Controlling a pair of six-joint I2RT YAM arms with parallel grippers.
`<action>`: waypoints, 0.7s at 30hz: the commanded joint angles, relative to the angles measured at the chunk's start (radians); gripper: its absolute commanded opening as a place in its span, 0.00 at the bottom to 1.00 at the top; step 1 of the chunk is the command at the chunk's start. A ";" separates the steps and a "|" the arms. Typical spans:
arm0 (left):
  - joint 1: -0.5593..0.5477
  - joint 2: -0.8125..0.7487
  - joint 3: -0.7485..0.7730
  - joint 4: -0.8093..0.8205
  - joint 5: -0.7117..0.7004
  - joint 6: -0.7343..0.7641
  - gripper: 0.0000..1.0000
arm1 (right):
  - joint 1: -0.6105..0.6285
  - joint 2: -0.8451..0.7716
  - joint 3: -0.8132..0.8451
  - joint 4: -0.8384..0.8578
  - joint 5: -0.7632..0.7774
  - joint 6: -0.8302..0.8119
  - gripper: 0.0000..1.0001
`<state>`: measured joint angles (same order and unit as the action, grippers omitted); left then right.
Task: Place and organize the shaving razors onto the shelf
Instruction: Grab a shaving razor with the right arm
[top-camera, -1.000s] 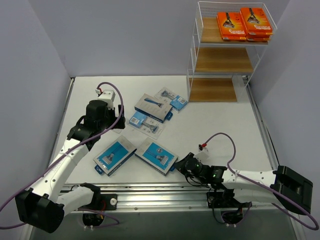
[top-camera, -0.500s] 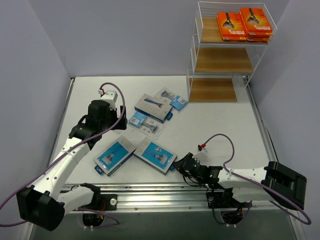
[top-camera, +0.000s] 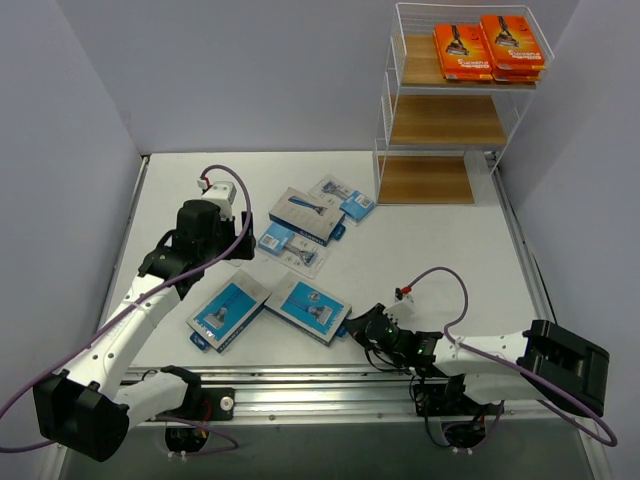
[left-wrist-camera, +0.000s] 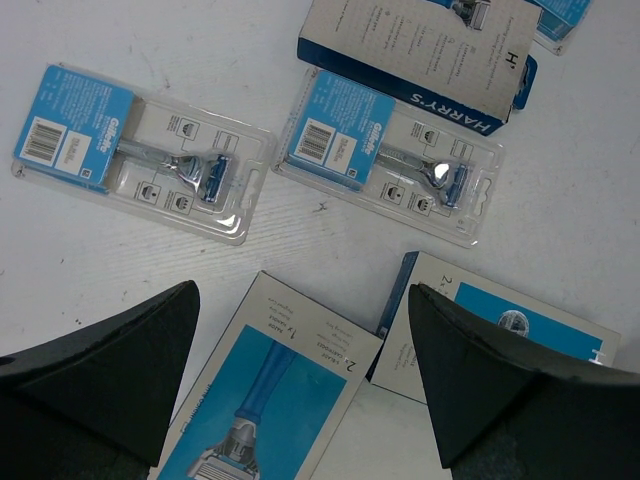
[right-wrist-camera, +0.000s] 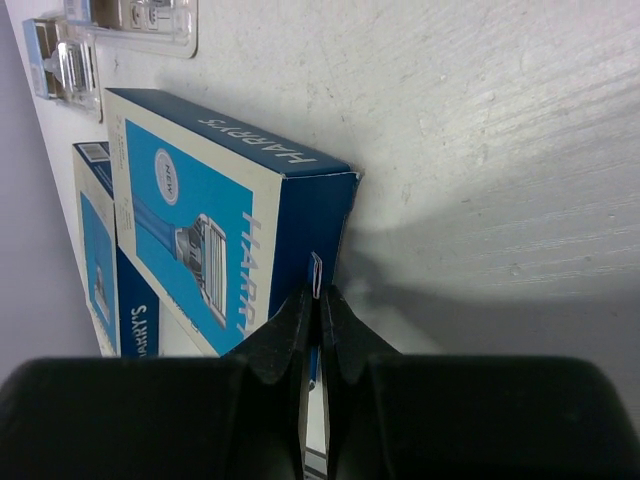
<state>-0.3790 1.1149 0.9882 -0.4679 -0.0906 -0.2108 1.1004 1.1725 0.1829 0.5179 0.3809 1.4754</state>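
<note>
Left wrist: white box (left-wrist-camera: 420, 50) clipped by top edge; two light-blue boxes (left-wrist-camera: 270, 400) run off bottom, partly behind left end effector's fingers (left-wrist-camera: 110, 380). Right wrist: Harry's box (right-wrist-camera: 200, 220) near end hidden behind right end effector (right-wrist-camera: 318, 300).

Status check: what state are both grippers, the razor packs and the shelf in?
Left gripper: open, holding nothing.
Right gripper: shut on the thin end tab of the near blue box.
Left blue box: flat on the table, free.
Far blue box: lying flat, free.
Blister packs: sealed, lying on the table.
Orange boxes: on the shelf's top tier.
Shelf: upright, lower two tiers bare.
</note>
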 joint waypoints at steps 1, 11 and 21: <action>-0.008 0.003 0.047 0.025 0.022 -0.015 0.95 | -0.002 -0.037 0.020 -0.021 0.087 0.010 0.00; -0.014 0.006 0.049 0.025 0.034 -0.019 0.95 | -0.071 -0.140 0.039 -0.077 0.098 -0.019 0.00; -0.024 0.010 0.047 0.021 0.026 -0.018 0.95 | -0.313 -0.306 0.128 -0.203 0.006 -0.222 0.00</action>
<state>-0.3981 1.1244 0.9882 -0.4679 -0.0704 -0.2249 0.8276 0.9047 0.2405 0.3672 0.3706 1.3502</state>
